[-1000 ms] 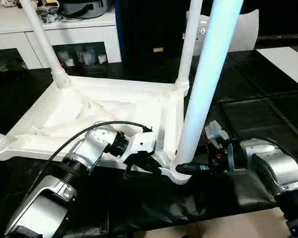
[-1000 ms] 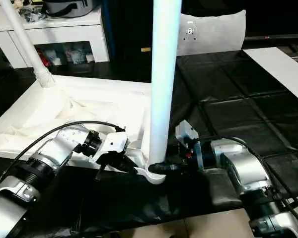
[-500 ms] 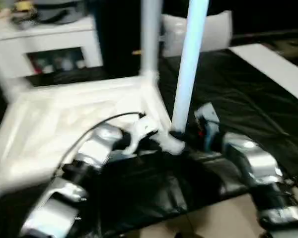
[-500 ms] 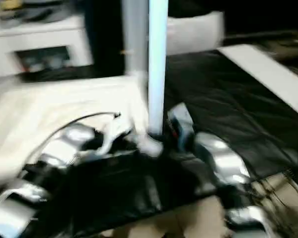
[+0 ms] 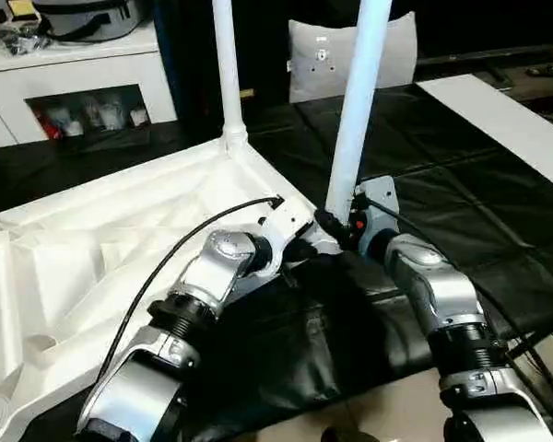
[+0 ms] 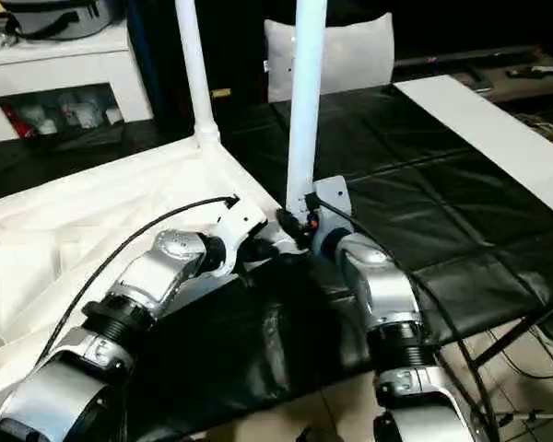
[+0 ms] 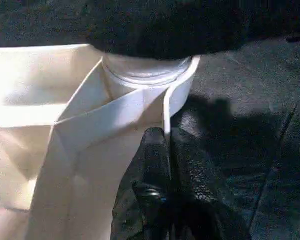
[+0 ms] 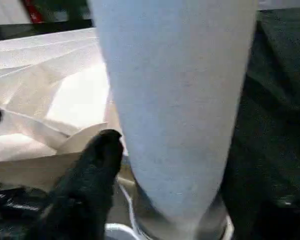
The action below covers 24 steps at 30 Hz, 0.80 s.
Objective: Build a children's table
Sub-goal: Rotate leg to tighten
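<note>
**Children's table, upside down, both my grippers at one corner**

The children's table top (image 5: pixel 120 239) lies ribbed side up on the black-covered work surface (image 5: pixel 461 175), and I am working at the corner socket (image 7: pixel 145 80) closest to me on my right side.

My left gripper (image 7: pixel 162 150) is pinched onto the thin rim of the top right beside that socket: in the left wrist view the white edge runs down between my two black fingers (image 7: pixel 150 165), which press it from both sides.

My right gripper (image 5: pixel 336 226) reaches in from the other side, at the foot of the near leg (image 5: pixel 355 110). In the right wrist view the pale tube rises straight in front of me, with one black finger (image 8: pixel 97 165) lying against its side just above the socket collar. The leg stands between my fingers, so I have it grasped low down.

That leg stands upright in the socket. A second leg (image 5: pixel 226 64) stands upright in the next corner along the same edge, farther from me. The rest of the top stretches away towards my left.

Beyond the work surface stands a white cabinet (image 5: pixel 83 83) with glass doors, and a white cushion (image 5: pixel 336 55) leans behind the two legs.
</note>
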Available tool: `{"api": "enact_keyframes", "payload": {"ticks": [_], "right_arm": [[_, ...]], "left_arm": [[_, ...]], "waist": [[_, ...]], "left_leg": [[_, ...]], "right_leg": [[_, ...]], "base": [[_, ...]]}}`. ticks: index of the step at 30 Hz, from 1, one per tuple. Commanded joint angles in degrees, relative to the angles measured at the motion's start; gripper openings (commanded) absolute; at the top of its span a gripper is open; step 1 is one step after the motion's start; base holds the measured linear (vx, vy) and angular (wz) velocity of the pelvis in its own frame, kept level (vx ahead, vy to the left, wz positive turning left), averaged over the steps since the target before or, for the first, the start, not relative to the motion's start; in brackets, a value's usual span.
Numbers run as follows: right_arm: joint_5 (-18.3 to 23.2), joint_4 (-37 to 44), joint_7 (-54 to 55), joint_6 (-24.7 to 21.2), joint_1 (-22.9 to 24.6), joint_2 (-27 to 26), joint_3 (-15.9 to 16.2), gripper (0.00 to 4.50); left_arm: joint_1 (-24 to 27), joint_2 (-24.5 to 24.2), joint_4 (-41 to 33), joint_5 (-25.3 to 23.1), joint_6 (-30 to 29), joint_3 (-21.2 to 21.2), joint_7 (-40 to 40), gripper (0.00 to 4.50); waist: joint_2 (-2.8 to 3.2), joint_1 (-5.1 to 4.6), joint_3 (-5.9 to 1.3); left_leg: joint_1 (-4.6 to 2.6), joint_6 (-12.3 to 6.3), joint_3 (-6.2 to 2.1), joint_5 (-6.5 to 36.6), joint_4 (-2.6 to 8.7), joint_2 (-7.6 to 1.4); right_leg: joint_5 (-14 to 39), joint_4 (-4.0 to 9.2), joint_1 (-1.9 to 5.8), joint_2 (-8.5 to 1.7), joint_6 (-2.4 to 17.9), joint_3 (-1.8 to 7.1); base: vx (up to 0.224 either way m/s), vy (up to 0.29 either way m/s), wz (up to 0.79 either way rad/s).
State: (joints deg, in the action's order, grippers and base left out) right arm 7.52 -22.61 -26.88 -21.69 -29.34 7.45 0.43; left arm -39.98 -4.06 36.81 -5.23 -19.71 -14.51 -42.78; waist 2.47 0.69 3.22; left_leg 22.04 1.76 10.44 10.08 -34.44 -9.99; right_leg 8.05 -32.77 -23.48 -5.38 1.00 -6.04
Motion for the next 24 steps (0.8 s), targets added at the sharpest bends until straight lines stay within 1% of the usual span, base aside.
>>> {"api": "enact_keyframes", "payload": {"ticks": [1, 2, 3, 4, 5, 6, 7, 8, 10, 12, 13, 15, 16, 17, 18, 19, 20, 21, 22, 23, 24], "right_arm": [[1.3, 0.8, -1.7, 0.2, 0.1, -0.5, 1.9, 3.39], [1.5, 1.2, -3.4, 0.7, 0.5, 0.3, 1.9, 3.48], [1.8, 1.4, -4.1, 0.8, 0.7, 0.6, 1.9, 3.52], [2.3, 1.9, -6.1, 1.0, 1.1, 1.5, 1.8, 3.58], [4.3, 4.1, -13.6, 1.4, 2.7, 5.1, 2.0, 3.70], [4.8, 4.7, -15.9, 1.4, 3.2, 6.2, 2.2, 3.84], [5.4, 6.1, -20.2, 1.6, 4.3, 8.6, 3.0, 3.92], [5.8, 7.1, -23.4, 1.6, 5.0, 10.5, 3.7, 3.92], [6.0, 7.4, -24.5, 1.6, 5.3, 11.2, 3.9, 4.14], [6.5, 8.2, -30.1, 1.8, 6.0, 14.8, 4.9, 4.34], [6.6, 8.3, -32.2, 2.1, 6.2, 16.2, 5.4, 4.39], [7.1, 8.3, -36.4, 2.8, 6.4, 18.6, 6.1, 4.39], [7.5, 8.4, -38.7, 3.0, 6.4, 19.7, 6.5, 4.39], [8.3, 8.7, -42.9, 3.3, 6.7, 21.2, 7.2, 4.39], [8.6, 8.8, -44.4, 3.5, 6.8, 21.8, 7.4, 4.39], [8.6, 8.8, -44.4, 3.5, 6.8, 21.8, 7.4, 4.39], [8.8, 8.9, -46.7, 4.0, 6.9, 22.5, 8.0, 4.23], [8.9, 8.9, -46.9, 4.0, 6.9, 22.5, 8.0, 4.23], [9.4, 8.9, -48.5, 3.6, 6.9, 22.9, 8.5, 4.13], [10.2, 9.0, -49.9, 2.8, 6.8, 23.2, 8.9, 4.02], [10.3, 9.0, -50.1, 2.7, 6.8, 23.2, 9.0, 3.95]], "left_arm": [[-1.2, 0.3, -2.5, 1.0, 1.7, -0.5, -1.3, 0.00], [-1.0, -0.4, -2.5, 1.1, 2.5, -0.9, -2.4, 0.00], [-0.9, -0.6, -2.5, 1.1, 2.8, -1.0, -2.9, 0.00], [-0.6, -1.2, -2.5, 1.1, 3.6, -1.4, -4.2, 0.00], [0.1, -3.2, -2.8, 1.3, 6.3, -2.5, -8.4, 0.00], [0.3, -3.7, -2.9, 1.4, 7.0, -2.7, -9.6, 0.00], [0.5, -4.7, -3.0, 1.6, 8.1, -3.1, -11.7, 0.00], [0.6, -5.6, -3.1, 1.7, 8.9, -3.5, -13.6, 0.00], [0.6, -5.9, -3.1, 1.7, 9.3, -3.7, -14.3, 0.00], [0.9, -7.9, -3.4, 2.0, 11.3, -4.8, -18.9, 0.00], [1.0, -8.7, -3.5, 2.2, 12.1, -5.3, -20.8, 0.00], [1.4, -10.5, -4.0, 2.7, 14.8, -6.6, -25.5, 0.00], [1.7, -11.5, -4.5, 3.2, 16.0, -7.3, -28.2, 0.00], [2.1, -13.0, -5.2, 3.5, 17.4, -8.2, -32.0, 0.00], [2.1, -13.6, -5.3, 3.4, 17.8, -8.6, -33.1, 0.00], [2.1, -13.6, -5.3, 3.4, 17.8, -8.6, -33.1, 0.00], [2.1, -14.5, -5.3, 3.0, 19.1, -9.5, -35.3, 0.00], [2.1, -14.6, -5.3, 3.0, 19.2, -9.6, -35.5, 0.00], [2.3, -15.3, -5.7, 2.9, 19.8, -10.3, -37.1, 0.00], [2.5, -15.8, -6.2, 3.0, 20.3, -10.9, -38.6, 0.00], [2.5, -15.9, -6.3, 3.0, 20.3, -11.0, -38.9, 0.00]], "waist": [[-0.80, 0.92, -4.62], [-0.62, 1.05, -4.56], [-0.80, 1.24, -4.66], [-0.73, 1.56, -4.73], [-0.77, 1.92, -4.66], [-0.81, 2.36, -4.64], [-0.76, 2.61, -4.59], [-0.73, 2.77, -4.55], [-0.71, 3.14, -4.44], [-0.53, 3.54, -4.35], [-0.58, 3.75, -4.21], [-0.30, 4.29, -4.21], [-0.44, 4.42, -4.23], [-0.44, 4.71, -4.23], [-0.19, 4.90, -4.19], [-0.24, 4.90, -4.11], [-0.30, 5.11, -4.13], [-0.27, 5.26, -4.07], [-0.11, 5.32, -4.04], [-0.21, 5.51, -4.06], [-0.23, 5.54, -4.10]], "left_leg": [[-0.52, -5.10, -1.15, 11.3, 3.68, -2.54], [-0.55, -5.09, -1.17, 11.4, 3.66, -2.55], [-0.47, -5.21, -1.11, 11.2, 3.57, -2.50], [-0.51, -5.23, -1.21, 10.8, 3.58, -2.54], [-0.54, -5.80, -1.13, 10.7, 3.58, -2.56], [-0.74, -6.10, -1.05, 10.6, 3.56, -2.76], [-0.66, -6.32, -1.10, 10.5, 3.64, -2.92], [-0.80, -6.26, -1.04, 10.9, 3.67, -2.99], [-0.87, -5.73, -1.09, 11.6, 3.77, -3.07], [-1.34, -4.41, -1.19, 13.5, 3.93, -3.28], [-1.41, -4.06, -1.09, 14.7, 4.09, -3.45], [-1.42, -3.37, -1.17, 15.7, 4.12, -3.44], [-1.45, -3.15, -1.15, 15.9, 4.15, -3.43], [-1.57, -3.06, -1.12, 16.6, 4.18, -3.46], [-1.60, -3.00, -1.14, 16.9, 4.24, -3.62], [-1.57, -2.98, -1.07, 17.2, 4.26, -3.62], [-1.68, -2.69, -1.10, 17.7, 4.24, -3.57], [-1.81, -2.29, -1.14, 18.0, 4.34, -3.71], [-1.83, -2.10, -1.18, 18.4, 4.37, -3.68], [-1.90, -1.88, -1.19, 18.6, 4.40, -3.67], [-1.82, -1.76, -1.26, 18.4, 4.49, -3.75]], "right_leg": [[14.2, 3.66, 3.49, -3.73, 11.9, 2.71], [14.7, 3.69, 3.49, -3.79, 12.0, 2.72], [15.1, 3.67, 3.63, -3.79, 11.7, 2.70], [15.0, 3.59, 3.78, -3.82, 11.4, 2.64], [15.2, 3.75, 3.70, -3.72, 11.1, 2.68], [14.7, 3.60, 3.68, -3.66, 11.1, 2.78], [14.2, 3.48, 3.63, -3.64, 11.3, 2.81], [14.6, 3.51, 3.47, -3.59, 11.3, 2.81], [16.1, 3.61, 3.41, -3.66, 11.2, 2.76], [18.5, 3.81, 3.06, -3.59, 10.9, 2.74], [19.1, 3.88, 3.07, -3.54, 10.8, 2.86], [19.9, 3.92, 3.04, -3.77, 10.6, 2.94], [20.0, 3.90, 3.04, -3.74, 10.5, 2.93], [20.3, 3.89, 2.96, -3.78, 10.6, 2.99], [20.3, 3.84, 2.95, -3.85, 10.8, 3.08], [20.3, 3.89, 2.85, -3.79, 10.8, 3.12], [20.9, 3.97, 2.85, -3.89, 10.8, 3.09], [21.6, 4.00, 2.74, -4.00, 10.8, 3.17], [22.1, 3.98, 2.77, -3.93, 10.7, 3.14], [22.5, 4.06, 2.78, -3.95, 10.5, 3.11], [22.2, 3.92, 2.88, -3.98, 10.6, 3.17]], "base": [[0.000, 0.000, 0.00], [0.000, 0.000, 0.00], [0.000, 0.000, 0.00], [0.000, 0.000, 0.00], [0.000, 0.000, 0.00], [0.000, 0.000, 0.00], [0.000, 0.000, 0.00], [0.000, 0.000, 0.00], [0.000, 0.000, 0.00], [0.000, 0.000, 0.00], [0.000, 0.000, 0.00], [0.000, 0.000, 0.00], [0.000, 0.000, 0.00], [0.000, 0.000, 0.00], [0.000, 0.000, 0.00], [0.000, 0.000, 0.00], [0.000, 0.000, 0.00], [0.000, 0.000, 0.00], [0.000, 0.000, 0.00], [0.000, 0.000, 0.00], [0.000, 0.000, 0.00]]}}
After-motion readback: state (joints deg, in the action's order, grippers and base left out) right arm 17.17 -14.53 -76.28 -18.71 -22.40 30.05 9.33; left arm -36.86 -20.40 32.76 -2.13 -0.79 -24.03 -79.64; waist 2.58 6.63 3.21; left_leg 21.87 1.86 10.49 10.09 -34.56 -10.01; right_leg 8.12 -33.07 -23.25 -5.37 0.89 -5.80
